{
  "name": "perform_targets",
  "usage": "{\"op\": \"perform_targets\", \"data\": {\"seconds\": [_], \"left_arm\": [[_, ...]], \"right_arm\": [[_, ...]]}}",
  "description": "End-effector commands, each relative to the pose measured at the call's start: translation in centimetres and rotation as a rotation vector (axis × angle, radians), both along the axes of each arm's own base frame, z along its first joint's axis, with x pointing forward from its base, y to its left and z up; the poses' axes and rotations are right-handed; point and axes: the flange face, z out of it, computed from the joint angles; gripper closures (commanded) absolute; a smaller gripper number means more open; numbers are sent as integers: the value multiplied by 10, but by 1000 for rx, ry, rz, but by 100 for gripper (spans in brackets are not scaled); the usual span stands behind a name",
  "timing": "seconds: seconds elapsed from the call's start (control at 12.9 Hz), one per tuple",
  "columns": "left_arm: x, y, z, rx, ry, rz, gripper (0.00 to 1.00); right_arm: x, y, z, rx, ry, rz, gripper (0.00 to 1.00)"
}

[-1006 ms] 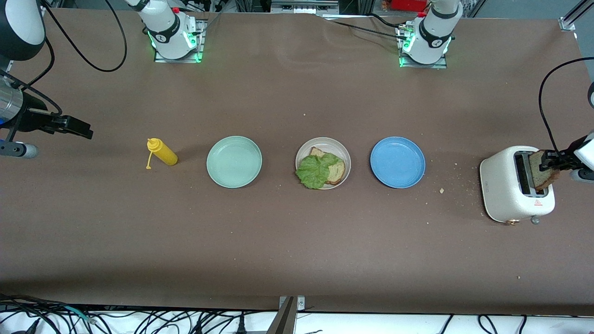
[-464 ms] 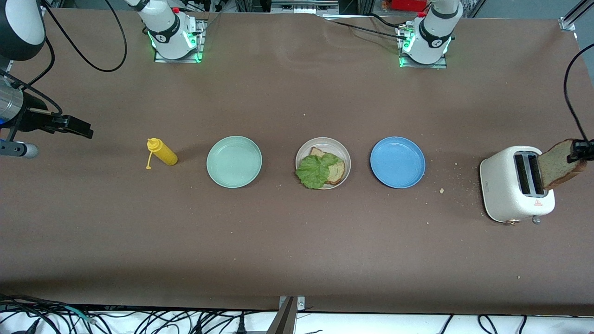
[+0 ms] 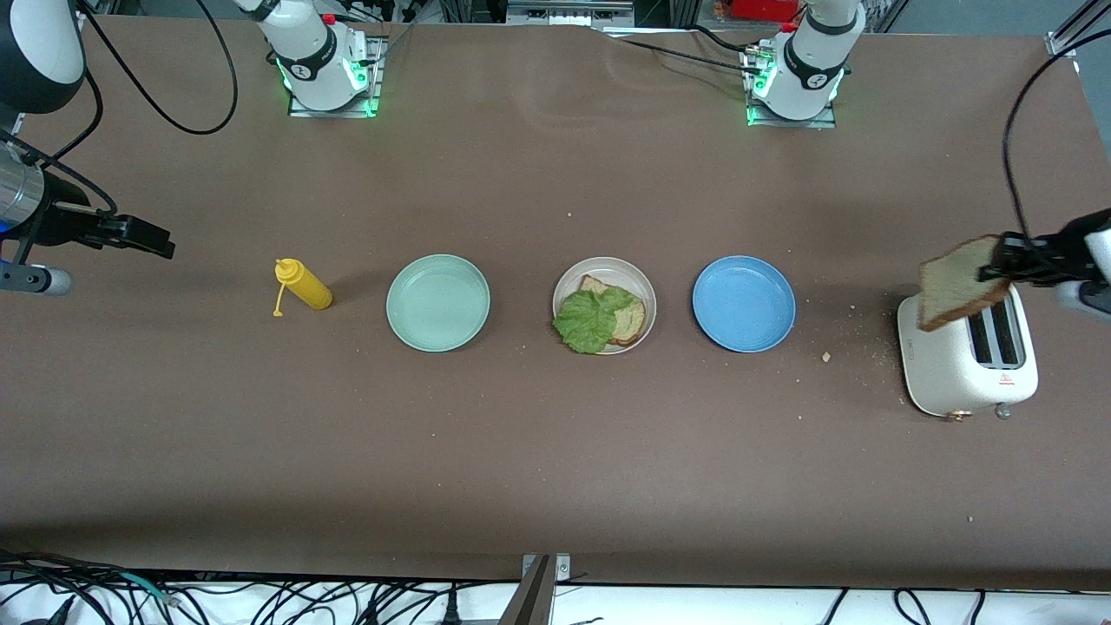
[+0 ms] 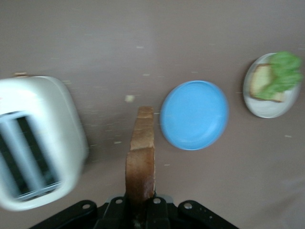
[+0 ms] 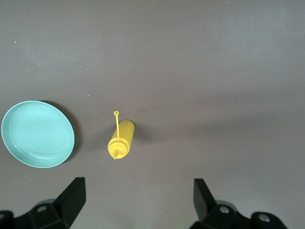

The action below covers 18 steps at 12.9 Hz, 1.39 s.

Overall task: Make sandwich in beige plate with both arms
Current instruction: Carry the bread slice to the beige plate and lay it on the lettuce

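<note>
The beige plate (image 3: 627,273) lies mid-table between two other plates, holding a brown bread slice (image 3: 628,322) with a green lettuce leaf (image 3: 588,320) draped partly over it. My left gripper (image 3: 1010,259) is in the air over the white toaster (image 3: 968,360), shut on the edge of a second bread slice (image 3: 958,282) that hangs from it. The left wrist view shows that slice (image 4: 141,157) edge-on in the gripper (image 4: 140,210), with the beige plate (image 4: 267,109) and lettuce (image 4: 286,71) farther off. My right gripper (image 3: 143,240) waits open at the right arm's end of the table, holding nothing (image 5: 138,200).
A blue plate (image 3: 744,304) lies between the beige plate and the toaster. A mint-green plate (image 3: 438,302) and an upright yellow squeeze bottle (image 3: 304,286) are toward the right arm's end. Crumbs (image 3: 825,356) dot the table near the toaster.
My left gripper has pulled the bread slice up out of the toaster slot and carried it over the toaster toward the plates. The right arm has stayed still.
</note>
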Motion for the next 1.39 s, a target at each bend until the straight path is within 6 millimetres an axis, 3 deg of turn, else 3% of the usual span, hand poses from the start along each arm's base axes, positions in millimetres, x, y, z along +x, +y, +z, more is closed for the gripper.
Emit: {"op": "perform_targets", "data": {"seconds": [0.0, 0.15, 0.54, 0.7, 0.85, 1.08, 1.32], "left_arm": [[11, -57, -33, -217, 98, -4, 100], [20, -110, -64, -386, 165, -25, 100], [35, -207, -170, -763, 278, -67, 100], [33, -248, -218, -836, 275, -68, 100], [21, -290, -253, -895, 244, -47, 100], [14, -298, -313, -940, 199, -53, 100], [-3, -322, -352, -1003, 184, -33, 96]], "right_arm": [[-3, -7, 1, -6, -2, -6, 0], [-2, -9, 3, -6, -2, -14, 0], [-1, -10, 4, -6, -10, -17, 0], [-1, -10, 4, -6, -10, -13, 0], [-1, -10, 4, -5, -7, -13, 0], [-1, -10, 4, -5, -6, -13, 0], [-1, -10, 4, -5, -6, -13, 0]]}}
